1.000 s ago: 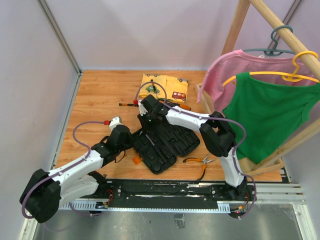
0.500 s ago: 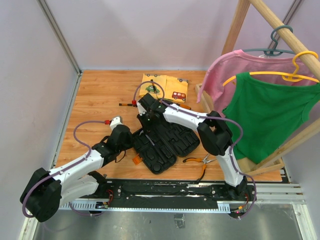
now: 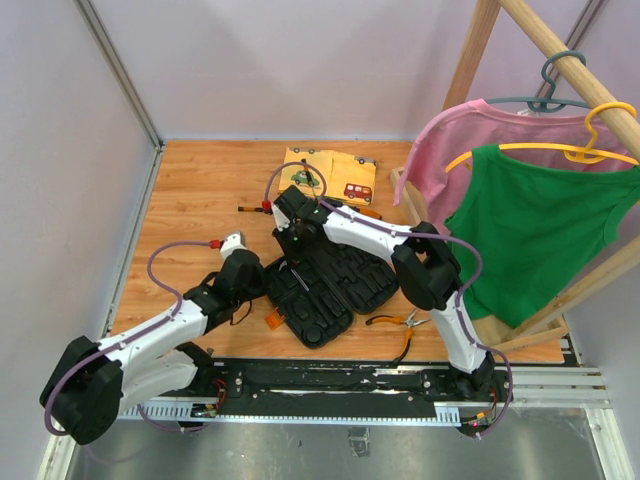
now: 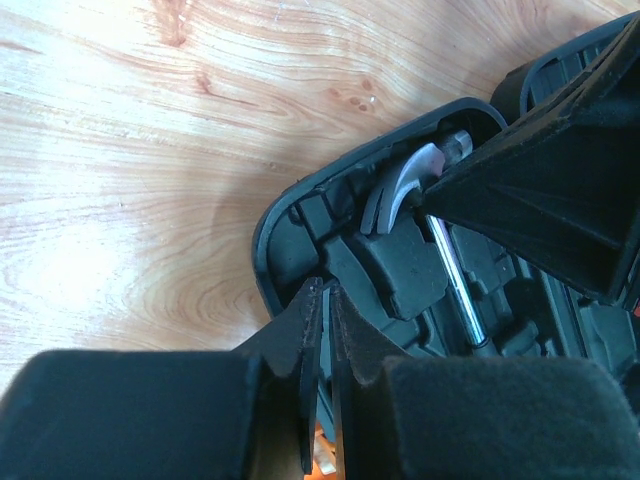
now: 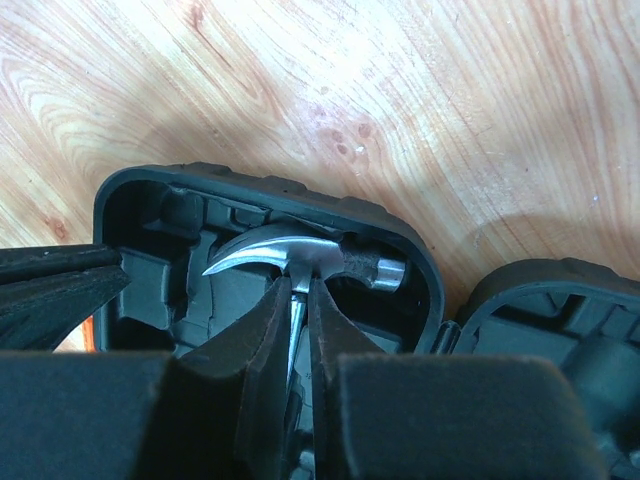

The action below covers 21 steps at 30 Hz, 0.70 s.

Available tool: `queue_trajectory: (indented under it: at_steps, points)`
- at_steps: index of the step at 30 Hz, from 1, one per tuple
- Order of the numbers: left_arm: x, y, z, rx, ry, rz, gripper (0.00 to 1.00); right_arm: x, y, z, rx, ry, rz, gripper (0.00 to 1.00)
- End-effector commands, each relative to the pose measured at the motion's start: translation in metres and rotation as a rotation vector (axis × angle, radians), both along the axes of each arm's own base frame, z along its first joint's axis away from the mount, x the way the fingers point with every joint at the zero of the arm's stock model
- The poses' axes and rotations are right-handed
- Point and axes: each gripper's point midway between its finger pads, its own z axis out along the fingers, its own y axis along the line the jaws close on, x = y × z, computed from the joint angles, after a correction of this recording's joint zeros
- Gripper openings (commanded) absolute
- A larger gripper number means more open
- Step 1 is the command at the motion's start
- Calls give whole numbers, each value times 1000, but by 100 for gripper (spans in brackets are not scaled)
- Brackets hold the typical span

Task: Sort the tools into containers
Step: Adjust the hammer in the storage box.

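The black tool case (image 3: 340, 285) lies open on the wooden table. My right gripper (image 3: 293, 243) is over its left half, shut on the steel shaft of the claw hammer (image 5: 300, 256) just below the head; the head sits in the moulded slot at the case's far end (image 5: 140, 195). My left gripper (image 3: 264, 282) is shut on nothing, just over the case's left end (image 4: 275, 225). In the left wrist view its tips (image 4: 325, 292) are just inside the thin wall, with the hammer (image 4: 400, 185) beyond. Orange-handled pliers (image 3: 398, 325) lie right of the case. A thin dark screwdriver (image 3: 255, 209) and an orange-and-black one (image 3: 368, 213) lie behind it.
A yellow cloth printed with cars (image 3: 330, 175) lies at the back. A wooden clothes rack (image 3: 480, 60) with a pink and a green shirt (image 3: 545, 230) stands along the right side. A small orange latch (image 3: 273, 320) sticks out at the case's front left.
My right gripper has shifted slightly toward the far left with the hammer, bringing the head into the case's end. The left arm has not moved.
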Motion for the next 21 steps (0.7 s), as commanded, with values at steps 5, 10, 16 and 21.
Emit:
queue_trajectory:
  at_steps: [5,10,16,21]
  points:
    - [-5,8,0,2,-17,12,10,-47,-55,-94,-356,138,3,9]
    - [-8,12,-1,10,-19,23,9,-54,-65,-112,-411,161,-3,7]
    - [-10,14,-2,10,-19,27,8,-61,-78,-124,-466,177,-2,6]
    - [-9,14,-1,9,-20,29,8,-58,-78,-114,-455,150,0,6]
